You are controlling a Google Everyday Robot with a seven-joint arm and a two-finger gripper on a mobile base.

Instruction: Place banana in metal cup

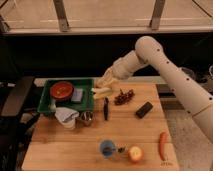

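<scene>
The pale yellow banana (101, 92) is held above the wooden table near the right edge of the green tray (49, 103). My gripper (106, 80) holds the banana, at the end of the white arm that reaches in from the right. The small dark metal cup (87, 119) stands on the table in front of the tray, below and left of the banana, next to a white crumpled cloth (66, 117).
The tray holds a red bowl (61, 90). Dark grapes (125, 96), a black stick-like tool (106, 108) and a black block (145, 109) lie mid-table. A blue cup (106, 148), an apple (135, 154) and a carrot (162, 145) sit near the front edge.
</scene>
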